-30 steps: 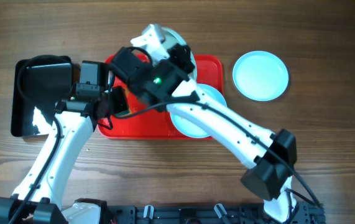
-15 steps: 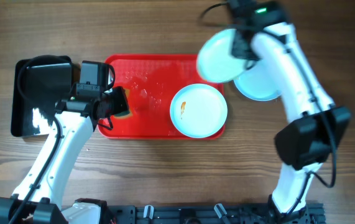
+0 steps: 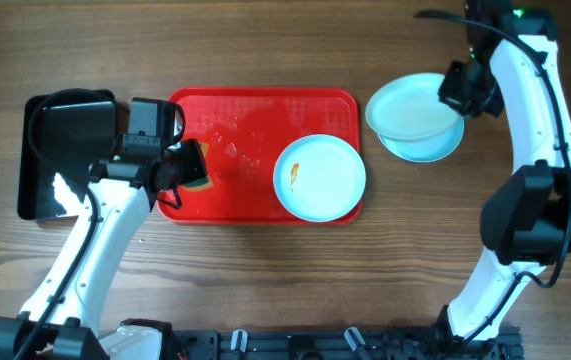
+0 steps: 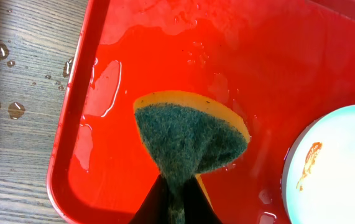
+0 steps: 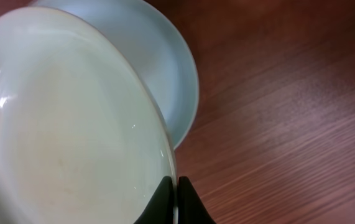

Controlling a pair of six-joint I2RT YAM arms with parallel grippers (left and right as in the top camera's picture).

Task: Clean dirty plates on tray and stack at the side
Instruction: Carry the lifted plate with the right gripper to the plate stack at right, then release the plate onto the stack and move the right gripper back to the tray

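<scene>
On the red tray (image 3: pixel 225 205) (image 4: pixel 165 37) lies one pale plate (image 3: pixel 319 178) (image 4: pixel 339 168) with an orange smear near its left edge. My left gripper (image 3: pixel 187 166) (image 4: pixel 176 199) hovers over the tray's wet left part, shut on a yellow sponge with a green scrub face (image 4: pixel 189 140). Right of the tray, my right gripper (image 3: pixel 457 92) (image 5: pixel 176 199) is shut on the rim of a clean plate (image 3: pixel 410 108) (image 5: pixel 65 130), held tilted just above another plate (image 3: pixel 427 145) (image 5: pixel 158 74) lying on the table.
A glossy black tray (image 3: pixel 65 155) sits left of the red tray. Water drops (image 4: pixel 9 81) dot the wood beside the tray's left rim. Water pools on the red tray's surface. The arms' bases stand along the table's front edge.
The right arm swung from over the tray to the right side, carrying the clean plate over the plate on the table. The left arm and sponge stayed put.
</scene>
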